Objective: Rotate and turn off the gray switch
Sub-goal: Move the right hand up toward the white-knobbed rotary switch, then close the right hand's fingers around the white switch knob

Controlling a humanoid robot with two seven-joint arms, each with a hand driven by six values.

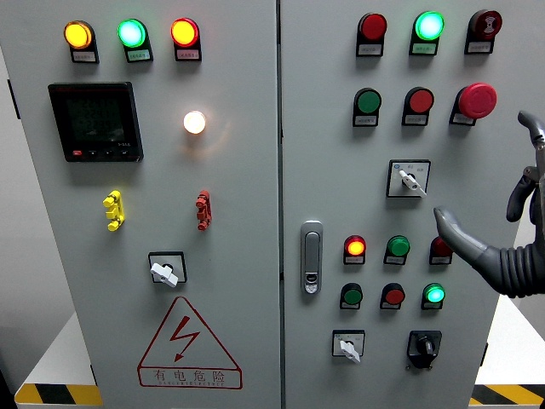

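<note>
The right hand (511, 221) is held just right of the gray switch (410, 179), fingers (451, 228) partly curled, empty, apparently poised for gripping it.

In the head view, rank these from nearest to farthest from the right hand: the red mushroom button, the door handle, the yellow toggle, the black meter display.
From the right hand, at the right edge:
1. Red mushroom button, upper right, above the hand.
2. Door handle, centre, beside the door seam.
3. Yellow toggle, left door, mid-height.
4. Black meter display, upper left.

A red triangular warning sign (189, 343) with a lightning bolt, low on the left grey cabinet door (238, 196), reads "有电危险". Small button labels are illegible.
</note>
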